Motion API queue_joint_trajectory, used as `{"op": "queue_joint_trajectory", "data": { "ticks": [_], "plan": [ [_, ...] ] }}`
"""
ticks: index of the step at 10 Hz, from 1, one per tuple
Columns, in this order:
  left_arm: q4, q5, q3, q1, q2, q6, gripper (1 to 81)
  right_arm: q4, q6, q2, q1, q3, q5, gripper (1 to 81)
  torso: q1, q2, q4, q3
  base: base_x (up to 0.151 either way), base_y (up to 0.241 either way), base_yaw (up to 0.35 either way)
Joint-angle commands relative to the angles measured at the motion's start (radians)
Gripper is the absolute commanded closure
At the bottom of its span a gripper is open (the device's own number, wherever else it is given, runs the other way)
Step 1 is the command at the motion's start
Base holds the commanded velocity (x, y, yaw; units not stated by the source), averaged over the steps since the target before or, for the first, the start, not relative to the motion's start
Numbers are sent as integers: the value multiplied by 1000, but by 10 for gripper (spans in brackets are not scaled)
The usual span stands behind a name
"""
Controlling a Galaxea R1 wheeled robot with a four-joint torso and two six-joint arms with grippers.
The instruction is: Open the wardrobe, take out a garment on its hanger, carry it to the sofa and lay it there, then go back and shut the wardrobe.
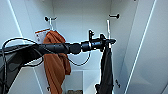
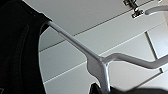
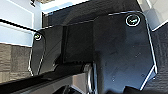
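The wardrobe (image 1: 80, 15) stands open before me, white inside. The garment (image 1: 107, 70), black, hangs at the right of it on a white hanger (image 1: 108, 26). My left arm reaches across from the left, and my left gripper (image 1: 110, 41) is at the hanger's neck, just above the black fabric. In the left wrist view the hanger (image 2: 100, 65) runs down between dark fingers (image 2: 95, 88) that close tightly on its neck. The garment's black cloth (image 2: 17, 50) hangs beside it.
A longer rust-orange garment (image 1: 55, 65) hangs at the wardrobe's left, behind my arm. The open right door (image 1: 150, 50) stands close on the right. The right wrist view looks down on the robot's dark base plate (image 3: 120, 50) and grey carpet (image 3: 12, 60).
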Motion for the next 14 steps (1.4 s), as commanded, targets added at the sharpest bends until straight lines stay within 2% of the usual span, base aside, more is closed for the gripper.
{"op": "queue_joint_trajectory", "data": {
  "ticks": [1,14],
  "plan": [
    [20,-42,3,-165,-2,8,811,3,-3,4,47,6,-53,10,0,0,0,0,-130,0,0],
    [35,-40,52,-116,-19,10,811,-2,-1,7,46,9,-53,10,0,0,0,0,-130,0,0]
  ]
}}
